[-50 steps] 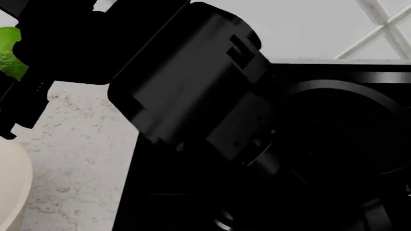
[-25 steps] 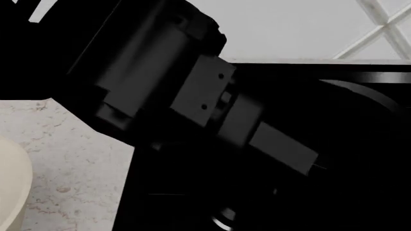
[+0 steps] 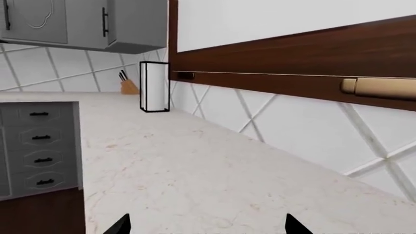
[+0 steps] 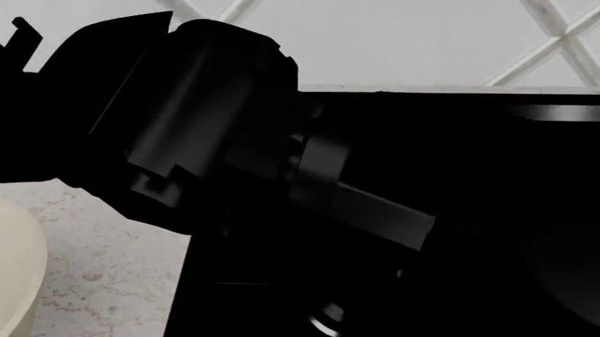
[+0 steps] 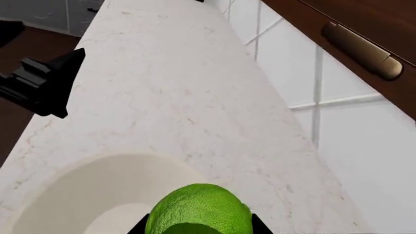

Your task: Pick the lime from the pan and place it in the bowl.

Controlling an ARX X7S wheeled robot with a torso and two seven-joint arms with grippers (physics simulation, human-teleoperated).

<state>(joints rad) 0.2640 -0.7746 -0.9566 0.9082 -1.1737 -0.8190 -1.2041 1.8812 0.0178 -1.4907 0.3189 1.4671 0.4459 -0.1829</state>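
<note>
In the right wrist view my right gripper (image 5: 198, 229) is shut on the lime (image 5: 198, 209), a bright green round fruit. It holds the lime above the right rim of the cream bowl (image 5: 91, 195). The bowl's edge also shows at the lower left of the head view (image 4: 19, 274). The pan (image 4: 535, 182) sits on the black cooktop (image 4: 244, 309) and is almost lost in the black. My left gripper (image 3: 206, 229) is open and empty over the pale counter. It also shows in the right wrist view (image 5: 46, 87), beyond the bowl. In the head view the lime is hidden.
My right arm (image 4: 216, 133) fills the upper left and middle of the head view. A pale stone counter (image 3: 182, 165) runs along a tiled wall (image 3: 312, 131). A clear container (image 3: 155, 87) and a knife block (image 3: 128, 85) stand far down it. Drawers (image 3: 39, 146) are to one side.
In the head view the right arm has swung further left. The lime, seen at the left edge a second ago, is no longer visible there. More of the cooktop's right side is covered.
</note>
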